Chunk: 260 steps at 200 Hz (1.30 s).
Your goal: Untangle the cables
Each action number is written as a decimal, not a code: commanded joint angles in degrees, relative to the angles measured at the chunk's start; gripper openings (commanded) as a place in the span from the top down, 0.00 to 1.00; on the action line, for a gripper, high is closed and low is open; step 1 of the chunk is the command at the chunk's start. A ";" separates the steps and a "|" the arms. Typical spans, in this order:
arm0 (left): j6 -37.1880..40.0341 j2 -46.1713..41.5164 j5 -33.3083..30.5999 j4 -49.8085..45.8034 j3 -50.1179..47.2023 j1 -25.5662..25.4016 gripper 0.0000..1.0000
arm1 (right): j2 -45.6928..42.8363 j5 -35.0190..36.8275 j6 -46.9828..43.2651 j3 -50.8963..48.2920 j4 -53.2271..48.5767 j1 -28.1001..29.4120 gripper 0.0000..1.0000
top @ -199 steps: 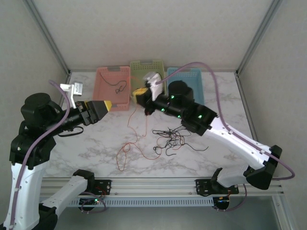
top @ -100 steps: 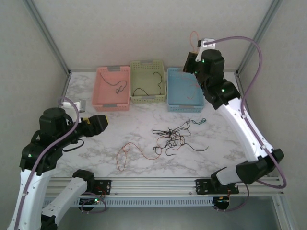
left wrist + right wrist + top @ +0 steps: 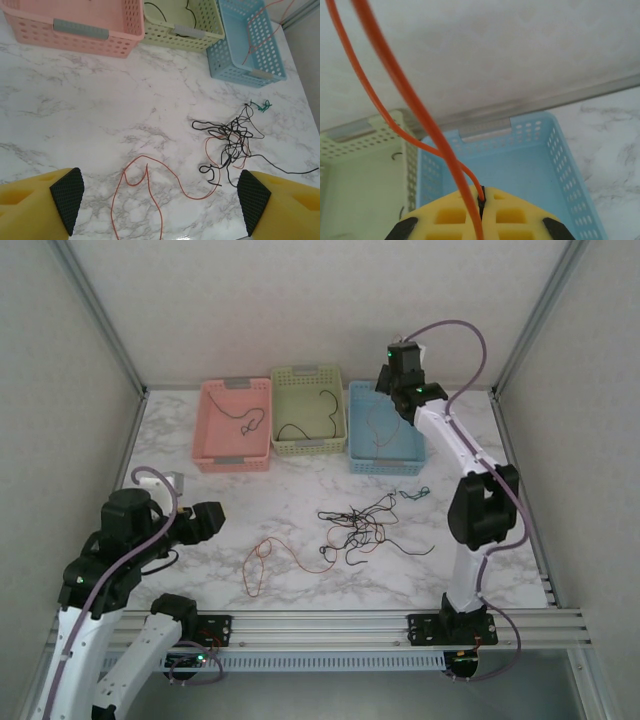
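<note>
Your tangle of cables [image 3: 362,528] lies on the marble table [image 3: 250,495], in front of the blue basket [image 3: 386,464]. A loose red-orange cable [image 3: 268,552] curls just to its left. Your right gripper [image 3: 481,204] is pinched fully closed on a second red-orange cable [image 3: 415,107]. It holds that cable high above the blue basket, and the strand hangs down into it. Your left gripper [image 3: 159,202] has its jaws wide apart and grips nothing, high over the table near the loose red-orange cable.

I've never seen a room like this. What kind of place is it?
Probably a robot lab's test booth: two robot arms bolted to a marble-look table, plain white walls close around, and baskets and thin cables laid out for practice.
</note>
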 commanded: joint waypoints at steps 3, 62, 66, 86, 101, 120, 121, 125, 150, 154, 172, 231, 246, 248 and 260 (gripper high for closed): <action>-0.02 -0.50 -1.04 1.38 -1.02 -0.29 0.17 | 5.30 -0.02 3.36 6.13 -4.32 -0.30 1.00; -0.16 -0.06 -1.19 1.48 -1.27 -0.30 0.17 | 14.04 -2.79 5.79 17.31 -17.97 -0.63 0.69; -0.16 -0.05 -1.19 1.48 -1.25 -0.29 0.17 | 13.74 -2.78 6.06 17.25 -18.15 -0.73 0.65; -0.24 0.03 -1.17 1.61 -1.30 -0.32 0.17 | 12.30 -2.89 7.23 16.50 -19.39 -1.32 0.53; -0.24 0.11 -1.21 1.64 -1.38 -0.29 0.17 | 11.08 -3.80 8.03 16.51 -20.66 -1.77 0.50; -0.24 0.42 -1.00 1.75 -1.47 -0.33 0.17 | 8.14 -5.25 7.84 14.67 -20.23 -1.83 0.50; -0.24 0.44 -1.00 1.75 -1.47 -0.31 0.17 | 7.95 -5.30 7.82 14.49 -20.08 -1.86 0.50; -0.24 0.49 -1.01 1.71 -1.47 -0.29 0.17 | 7.04 -5.79 7.86 13.70 -19.64 -1.80 0.50; -0.49 1.27 -1.12 1.42 -1.21 -0.29 0.17 | 0.20 -9.24 8.31 6.91 -17.09 -1.80 0.50; -0.84 1.63 -1.34 1.20 -1.04 -0.29 0.17 | -0.92 -10.16 8.51 5.45 -16.49 -1.78 0.50; -4.19 4.95 0.35 0.28 -0.42 -0.29 0.16 | -8.12 -15.58 10.14 -3.41 -13.12 -1.77 0.51; -17.17 8.32 1.53 6.79 -9.70 -7.22 0.21 | -33.12 -24.74 11.09 -31.53 -8.88 2.71 0.52; -21.32 9.11 1.33 11.05 -13.95 -10.34 0.22 | -38.42 -24.91 10.90 -37.68 -8.18 5.40 0.52; -21.79 9.26 1.17 11.61 -14.57 -10.84 0.22 | -39.09 -24.94 11.03 -38.44 -8.17 5.58 0.52; -23.62 10.07 -1.18 13.71 -17.79 -14.21 0.23 | -42.55 -25.13 11.93 -42.69 -8.08 6.90 0.52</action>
